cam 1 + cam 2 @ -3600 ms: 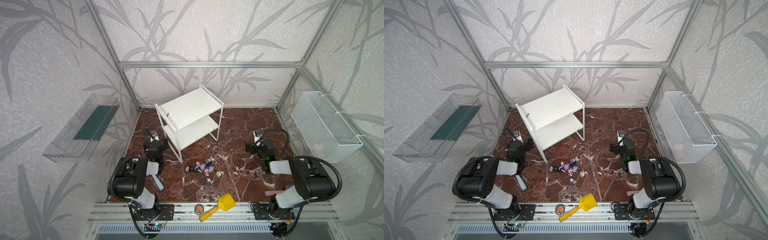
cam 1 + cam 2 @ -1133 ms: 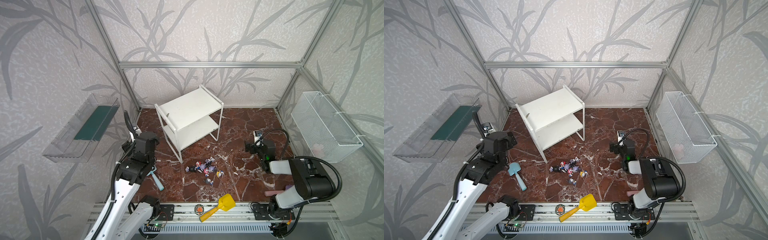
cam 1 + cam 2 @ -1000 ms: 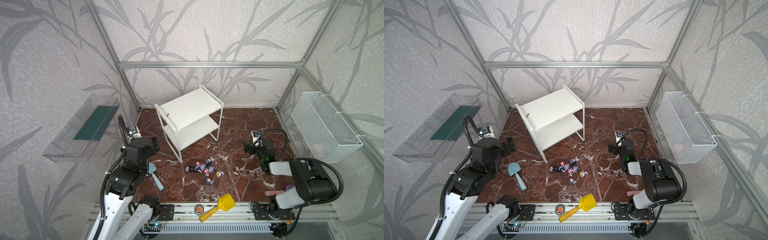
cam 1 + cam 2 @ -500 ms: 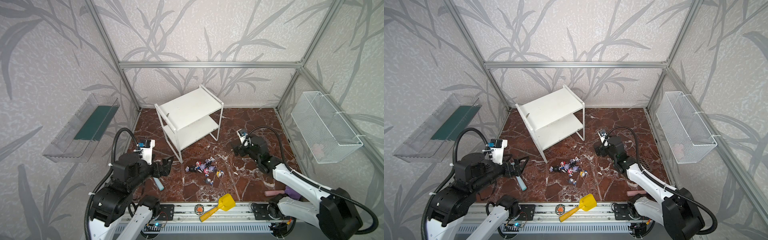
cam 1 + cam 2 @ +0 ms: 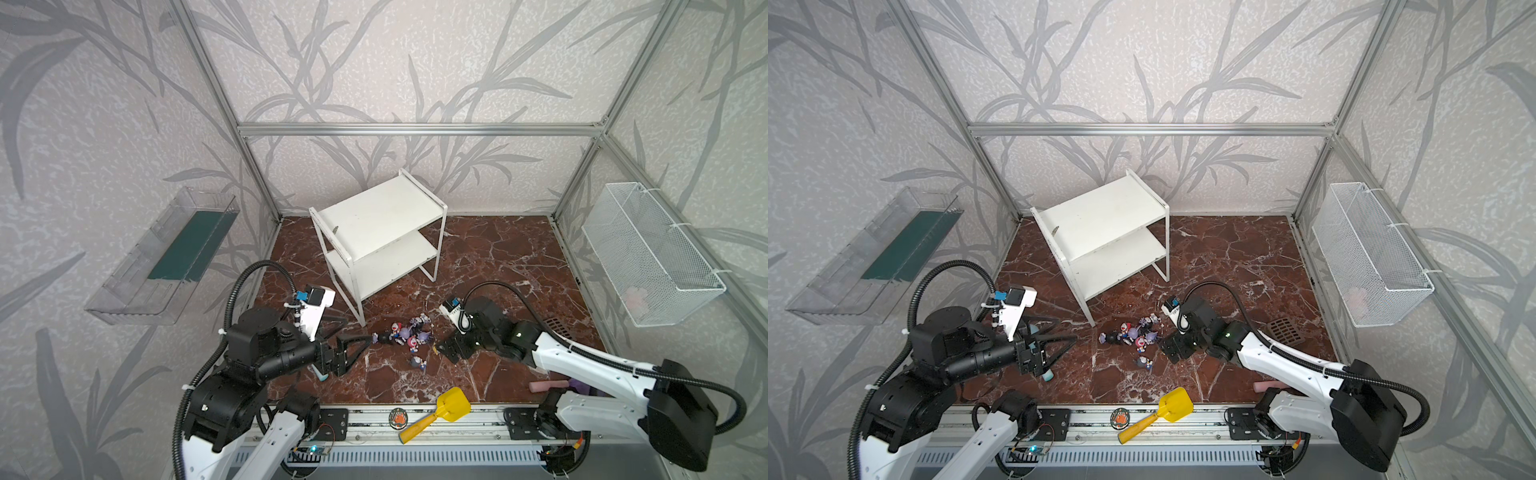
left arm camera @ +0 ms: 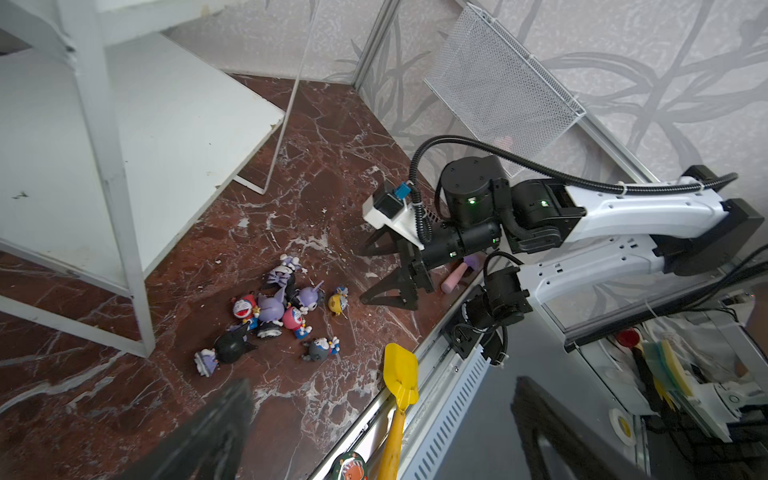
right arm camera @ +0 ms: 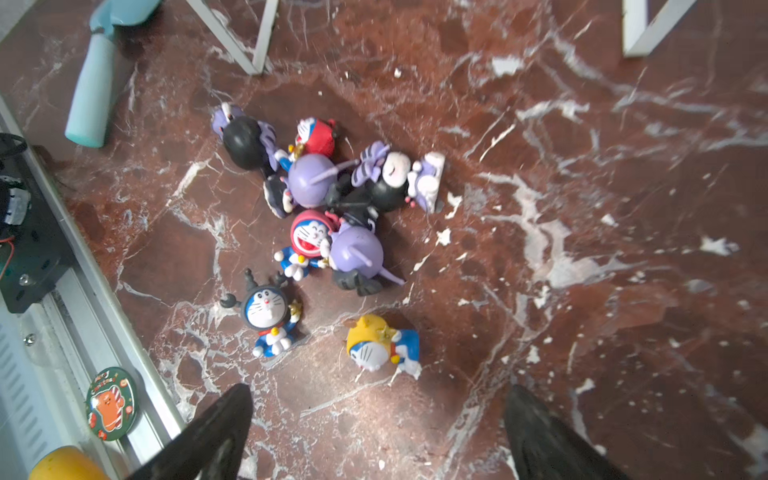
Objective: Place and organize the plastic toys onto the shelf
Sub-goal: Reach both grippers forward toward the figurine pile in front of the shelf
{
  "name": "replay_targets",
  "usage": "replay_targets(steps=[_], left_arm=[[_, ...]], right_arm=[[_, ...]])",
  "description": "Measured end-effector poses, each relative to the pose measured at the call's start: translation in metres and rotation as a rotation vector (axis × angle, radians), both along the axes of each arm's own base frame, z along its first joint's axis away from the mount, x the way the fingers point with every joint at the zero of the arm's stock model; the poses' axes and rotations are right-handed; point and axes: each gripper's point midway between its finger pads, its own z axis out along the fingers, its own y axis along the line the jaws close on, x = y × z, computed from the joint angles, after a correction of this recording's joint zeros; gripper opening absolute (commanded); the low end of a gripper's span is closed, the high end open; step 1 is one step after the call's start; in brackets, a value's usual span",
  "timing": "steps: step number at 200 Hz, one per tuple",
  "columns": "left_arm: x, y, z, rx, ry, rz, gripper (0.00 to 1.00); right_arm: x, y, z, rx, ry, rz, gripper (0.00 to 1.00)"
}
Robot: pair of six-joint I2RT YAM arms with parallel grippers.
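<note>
Both arms advanced | toys (image 7: 309,180) between left end effector (image 5: 358,330), right end effector (image 6: 362,276) | wide, empty

I'm working in a robot test cell in a lab, not a lived-in room. An aluminium frame (image 5: 419,129) holds flat wall panels (image 5: 374,62) papered with grey leaves, and the floor (image 5: 498,257) is a marble-look sheet. At the near edge the left arm (image 5: 224,411) and right arm (image 5: 590,365) are bolted to a metal rail (image 5: 365,428). Beyond that rail, the left wrist view shows a cluttered workbench (image 6: 673,374).
</note>
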Motion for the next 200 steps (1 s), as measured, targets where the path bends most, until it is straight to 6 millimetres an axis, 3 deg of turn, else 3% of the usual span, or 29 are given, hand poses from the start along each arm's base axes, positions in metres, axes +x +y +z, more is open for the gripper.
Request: replay_targets(steps=[26,49,88,149,174,200], left_arm=[[-0.003,-0.005,-0.006,-0.029,0.011,-0.034,0.99],[0.0,-0.007,-0.011,-0.034,0.014,-0.038,0.99],[0.008,-0.009,-0.019,-0.035,0.016,-0.034,0.99],[0.02,-0.017,-0.024,-0.02,0.037,-0.049,0.99],[0.026,-0.023,-0.034,0.018,0.068,-0.062,0.99],[0.032,-0.031,-0.05,0.086,0.095,-0.082,0.99]], right_arm=[[-0.009,-0.001,-0.021,-0.04,0.1,0.0,0.93],[-0.007,0.007,-0.019,-0.032,0.122,0.008,0.89],[0.006,0.028,-0.009,0.002,0.126,0.029,0.71],[0.017,0.049,-0.023,0.003,0.169,0.049,0.44],[0.021,0.055,-0.026,0.006,0.172,0.056,0.38],[0.025,0.058,-0.029,0.013,0.175,0.056,0.26]])
